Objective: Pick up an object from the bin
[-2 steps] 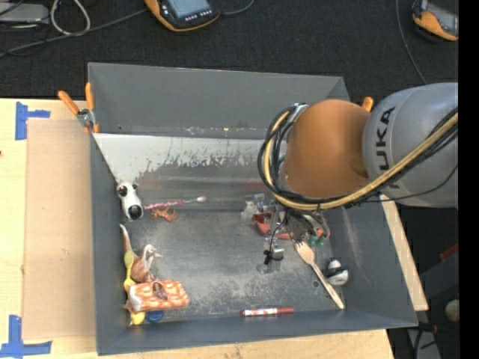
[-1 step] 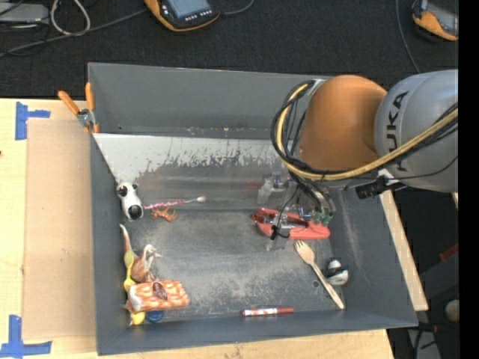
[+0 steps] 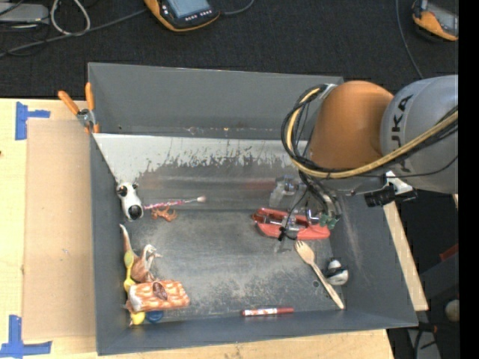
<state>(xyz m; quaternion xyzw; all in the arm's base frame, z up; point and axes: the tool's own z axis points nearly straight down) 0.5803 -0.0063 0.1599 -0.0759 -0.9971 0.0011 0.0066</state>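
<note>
Red toy (image 3: 266, 220) lies on the bin (image 3: 224, 103) floor, over to the right and near the back wall. It is long and flat, it lies sideways, and its ends are rounded. Now from the left side. A small white and black thing (image 3: 131, 200) sits in the far left corner. Just beside it are a thin pink stick (image 3: 178, 201) and a little orange bit (image 3: 164, 214). Down in the near left corner is a heap: some yellow bits, an orange packet (image 3: 159, 295) with a pattern on it, and a small blue thing (image 3: 153, 316). A red and white pen (image 3: 267, 313) lies along the front wall. Then comes the red toy, and the gripper (image 3: 287, 229) is down right on its middle, under the arm's big orange cover. I cannot tell how wide the gripper is open, or if it has hold of the toy. Just to the right and nearer the front lies a wooden fork (image 3: 320, 274) on a slant. A small black and white ball (image 3: 336, 272) sits touching the fork.
</note>
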